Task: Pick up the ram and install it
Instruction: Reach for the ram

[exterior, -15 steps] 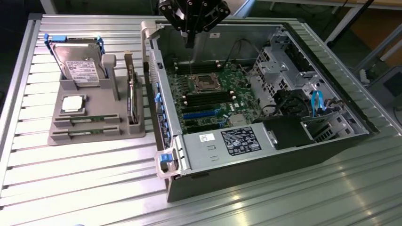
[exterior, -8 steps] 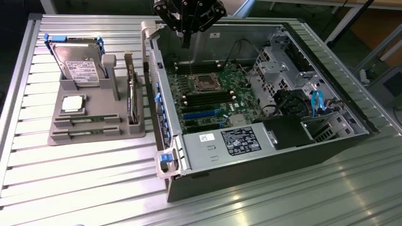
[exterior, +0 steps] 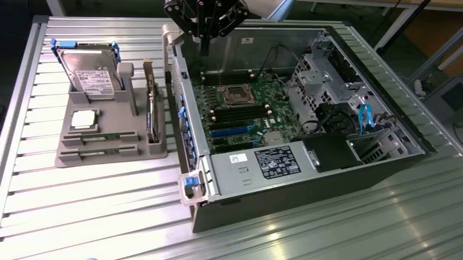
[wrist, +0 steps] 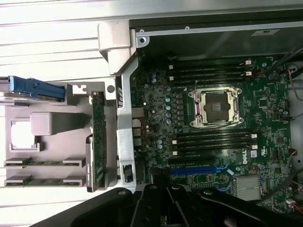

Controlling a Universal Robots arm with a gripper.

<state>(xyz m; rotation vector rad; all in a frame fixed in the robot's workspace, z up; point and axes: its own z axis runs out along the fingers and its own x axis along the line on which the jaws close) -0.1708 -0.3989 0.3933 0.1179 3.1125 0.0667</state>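
Observation:
Two ram sticks (exterior: 100, 138) (exterior: 96, 153) lie side by side in the slots of the grey holder tray (exterior: 108, 160) on the exterior view's left; the wrist view shows them as ram sticks (wrist: 45, 163) too. My gripper (exterior: 206, 49) hangs high over the far rim of the open computer case (exterior: 304, 179), well away from the tray, and no green stick is visible in it. Below it lies the motherboard (wrist: 161, 113) with its empty processor socket (wrist: 217, 108) and black memory slots (wrist: 213, 142) on either side. The gripper's dark body (wrist: 165, 205) edges the wrist view.
The tray also carries a hard drive (exterior: 90, 76), a square silver processor chip (exterior: 83, 119) and a tall circuit card on edge (exterior: 150, 103). Inside the case are a power supply (exterior: 261, 165), drive cages (exterior: 326, 70) and cables. Everything stands on a ribbed metal table (exterior: 94, 216).

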